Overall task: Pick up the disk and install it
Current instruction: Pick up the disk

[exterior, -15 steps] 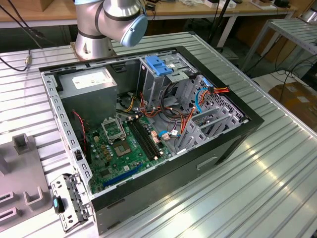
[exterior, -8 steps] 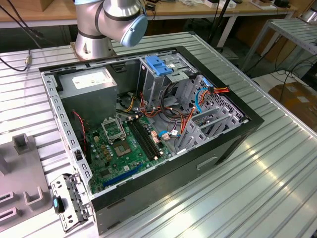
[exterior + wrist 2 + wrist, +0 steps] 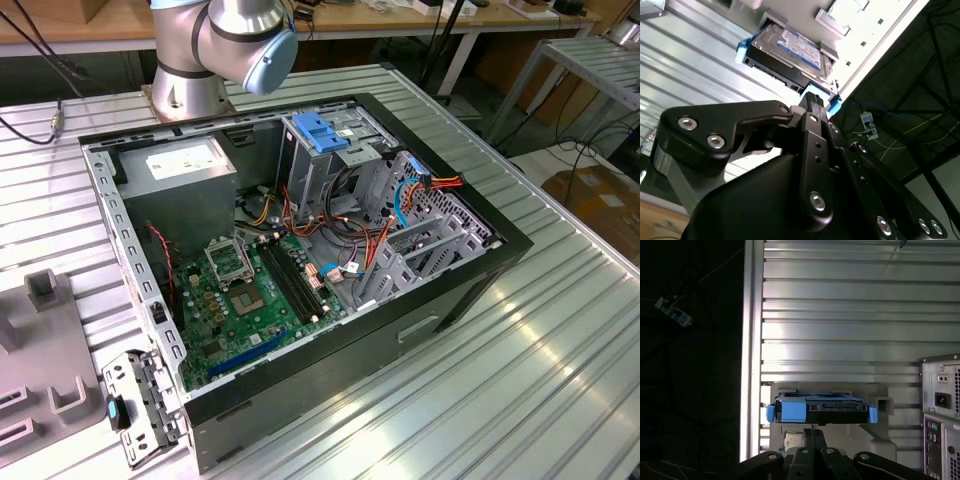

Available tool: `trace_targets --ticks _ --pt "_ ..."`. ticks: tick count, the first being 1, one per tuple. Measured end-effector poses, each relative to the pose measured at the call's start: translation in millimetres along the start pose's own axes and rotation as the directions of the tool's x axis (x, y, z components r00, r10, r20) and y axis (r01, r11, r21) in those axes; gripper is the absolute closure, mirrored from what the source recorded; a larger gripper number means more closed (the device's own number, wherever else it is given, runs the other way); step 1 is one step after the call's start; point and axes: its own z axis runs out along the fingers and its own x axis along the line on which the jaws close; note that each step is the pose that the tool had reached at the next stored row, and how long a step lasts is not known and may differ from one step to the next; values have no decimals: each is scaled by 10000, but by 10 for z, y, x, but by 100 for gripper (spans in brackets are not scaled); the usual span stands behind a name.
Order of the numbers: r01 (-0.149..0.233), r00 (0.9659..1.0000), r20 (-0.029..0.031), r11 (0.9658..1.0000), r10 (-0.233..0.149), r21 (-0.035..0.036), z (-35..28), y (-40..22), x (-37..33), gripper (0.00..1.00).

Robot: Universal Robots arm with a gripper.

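The disk [image 3: 792, 50] stands on edge in a pale grey holder [image 3: 832, 22] on the ribbed metal table, its white and blue label facing sideways and blue rails on its sides. In the first wrist view I see the disk [image 3: 822, 410] edge-on, with its connector side and blue rails towards me. My gripper [image 3: 812, 102] is shut above the disk, not yet at it; in the first wrist view it appears in front of the disk's middle. It holds nothing.
The open computer case [image 3: 470, 290] lies on its side on the table, with a blue drive cage [image 3: 320, 130], the grey power supply [image 3: 185, 165] and loose cables inside. The arm's base [image 3: 220, 40] stands behind it. The case's rear panel [image 3: 942, 410] is near the holder.
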Motion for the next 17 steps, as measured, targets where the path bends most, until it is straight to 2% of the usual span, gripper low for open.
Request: trace_targets --ticks 4,8,17 --pt "563 9984 -29 9984 -563 -11 3 1 -4 89" --pt "916 9958 -46 9958 -916 -19 7 1 -7 89" --pt "1279 9918 -63 9918 -1279 -28 13 0 -10 89"
